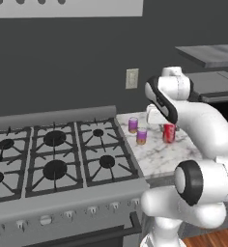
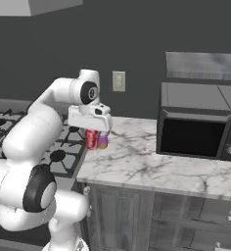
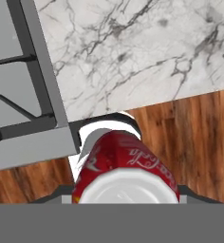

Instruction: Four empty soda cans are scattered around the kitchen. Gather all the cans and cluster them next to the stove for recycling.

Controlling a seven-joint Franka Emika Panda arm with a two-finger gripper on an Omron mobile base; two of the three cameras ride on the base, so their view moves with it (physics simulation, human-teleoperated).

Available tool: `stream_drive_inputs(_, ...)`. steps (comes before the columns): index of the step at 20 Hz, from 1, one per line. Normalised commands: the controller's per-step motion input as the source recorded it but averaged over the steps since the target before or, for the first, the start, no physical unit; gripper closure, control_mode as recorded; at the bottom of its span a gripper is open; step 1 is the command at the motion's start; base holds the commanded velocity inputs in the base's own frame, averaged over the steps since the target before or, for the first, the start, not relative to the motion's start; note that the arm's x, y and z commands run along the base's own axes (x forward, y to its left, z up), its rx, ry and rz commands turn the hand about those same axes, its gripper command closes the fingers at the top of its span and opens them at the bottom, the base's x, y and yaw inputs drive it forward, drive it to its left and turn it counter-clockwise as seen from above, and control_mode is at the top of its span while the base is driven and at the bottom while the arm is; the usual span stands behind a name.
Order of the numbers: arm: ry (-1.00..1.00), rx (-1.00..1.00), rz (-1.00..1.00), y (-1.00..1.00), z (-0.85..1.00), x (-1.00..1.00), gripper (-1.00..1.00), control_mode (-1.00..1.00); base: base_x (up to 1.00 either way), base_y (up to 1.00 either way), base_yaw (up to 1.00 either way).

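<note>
Marble table (image 1: 159, 154) beside the stove (image 1: 53, 159): two purple cans (image 1: 133, 125) stand there, and the gripper (image 1: 168, 126) is clamped on a red can (image 1: 169, 133) in the air in front of the marble.

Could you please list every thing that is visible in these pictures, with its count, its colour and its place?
purple cans: two, purple with silver tops, upright on the counter next to the stove, one nearer the front.
red can: one, red with silver top, upright, held in the air in front of the counter.
stove: one, stainless steel with black grates, left of the counter.
counter: one, white marble with grey veins, between stove and microwave.
microwave: one, black front, on the counter at the right.
wall outlet: one, pale, on the dark wall above the counter.
floor: brown wood.
gripper: one, white, fingers shut on the red can.
</note>
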Motion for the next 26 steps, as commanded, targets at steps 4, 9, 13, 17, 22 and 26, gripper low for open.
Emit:
stream_drive_inputs(4, 0.0, 0.0, 0.0, 0.12, -0.34, 0.43, 1.0, -1.0, 0.0, 0.0, 0.0)
stream_drive_inputs(9, 0.0, 0.01, 0.0, 0.08, -0.38, 0.47, 1.0, -1.0, 0.0, 0.0, 0.0)
stream_drive_inputs(13, -0.01, 0.01, 0.0, 0.0, -0.48, 0.45, 1.0, -1.0, 0.0, 0.0, 0.0)
stream_drive_inputs(17, -0.04, 0.0, 0.0, 0.0, -0.52, 0.31, 1.0, -1.0, 0.0, 0.0, 0.0)
stream_drive_inputs(22, -0.08, 0.0, 0.0, 0.0, -0.44, 0.32, 1.0, -1.0, 0.0, 0.0, 0.0)
stream_drive_inputs(26, -0.18, 0.0, 0.0, 0.0, -0.33, 0.11, 1.0, -1.0, 0.0, 0.0, 0.0)
